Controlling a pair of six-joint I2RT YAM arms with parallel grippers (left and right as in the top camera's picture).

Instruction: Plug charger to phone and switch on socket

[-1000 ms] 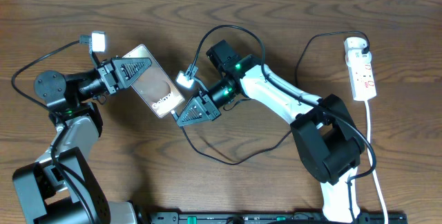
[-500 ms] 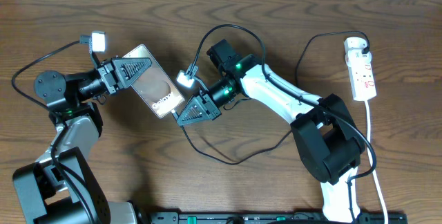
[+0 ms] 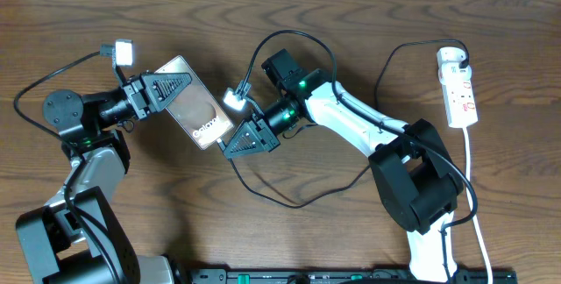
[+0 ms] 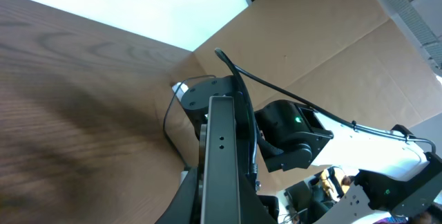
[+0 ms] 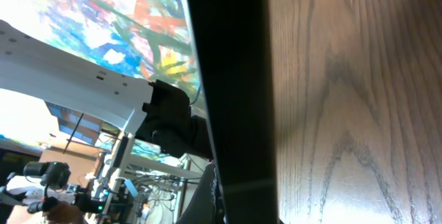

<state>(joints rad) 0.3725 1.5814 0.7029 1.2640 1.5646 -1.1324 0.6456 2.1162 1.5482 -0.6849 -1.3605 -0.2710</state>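
The phone (image 3: 200, 109), bronze with white "Galaxy" lettering, lies slanted left of centre. My left gripper (image 3: 180, 87) is shut on its upper-left end. In the left wrist view a gripper finger shows edge-on as a grey slab. My right gripper (image 3: 233, 146) sits shut at the phone's lower-right end, and the charger (image 3: 289, 203), a thin black cable, leaves from under its fingers. The plug tip is hidden. The cable loops across the table and up to the white socket (image 3: 458, 87) at the far right.
A white cord (image 3: 474, 188) runs from the socket down the right side. Thicker black robot cables arch over both wrists. A black rail (image 3: 351, 276) lies along the front edge. The right arm's base (image 3: 421, 188) stands between the charger loop and the socket.
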